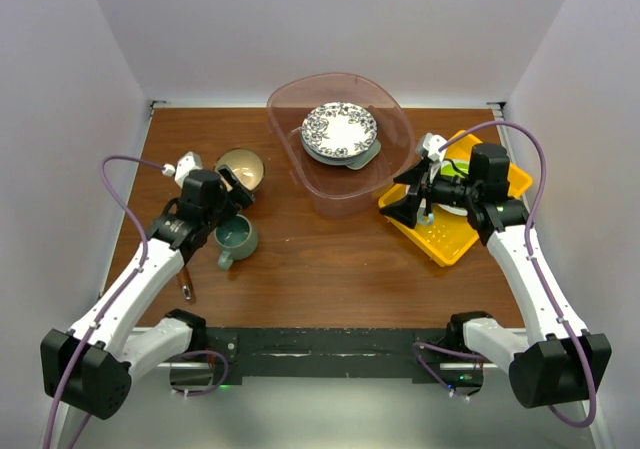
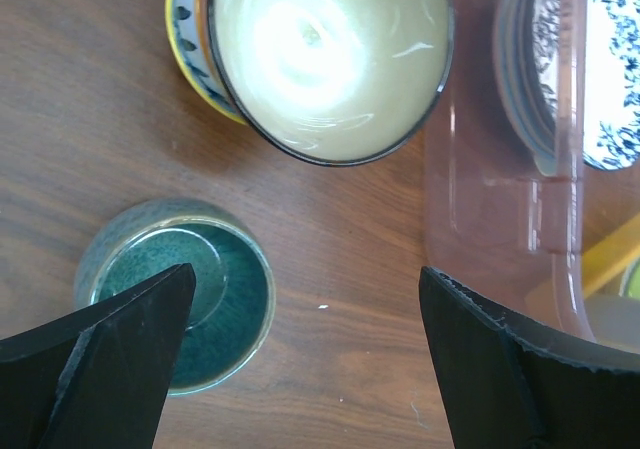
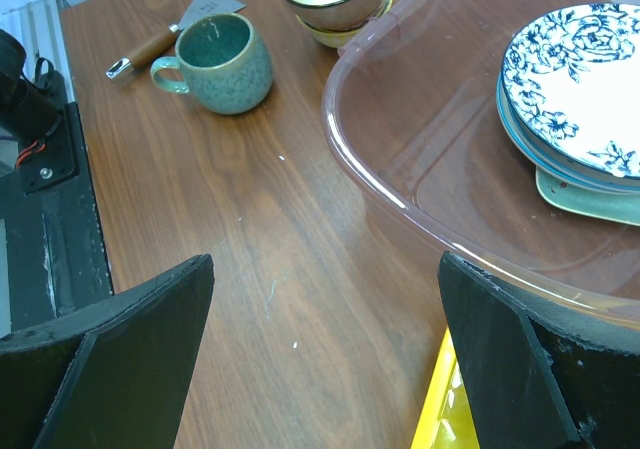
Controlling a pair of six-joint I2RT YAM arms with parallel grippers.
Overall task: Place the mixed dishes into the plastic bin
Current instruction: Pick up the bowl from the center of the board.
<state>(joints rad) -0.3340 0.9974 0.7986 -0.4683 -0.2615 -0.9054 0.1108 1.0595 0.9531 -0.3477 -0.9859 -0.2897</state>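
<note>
My left gripper (image 2: 307, 279) hangs over the table (image 2: 90, 119) with both fingers (image 2: 120, 359) spread wide and nothing between them. Partly under my left finger sits the teal mug (image 2: 225, 299). It is upright, speckled blue-green outside and a deeper glossy green inside (from overhead its handle points toward the near edge). Beyond it stands the tan bowl (image 2: 325, 59), creamy and shiny inside with a thin dark rim. It is nested in a second bowl (image 2: 190, 44), which is yellow with blue marks. Mug and bowls stand apart from each other, both outside the plastic bin (image 1: 345, 201).

That bin is pinkish and see-through, deep-walled with rounded corners, and sits at the far middle of the table. Inside it the floral plate (image 1: 340, 127), white with dark blue blossoms, tops a short stack of plates. A pale mint tray (image 1: 366, 159) pokes out from beneath them.

My right gripper (image 3: 325, 269) is just as wide apart and empty. It hovers beside the bin's near-right wall, over the edge of the yellow tray (image 1: 460, 239). A wooden-handled utensil (image 3: 150, 49) lies on the table near the mug.
</note>
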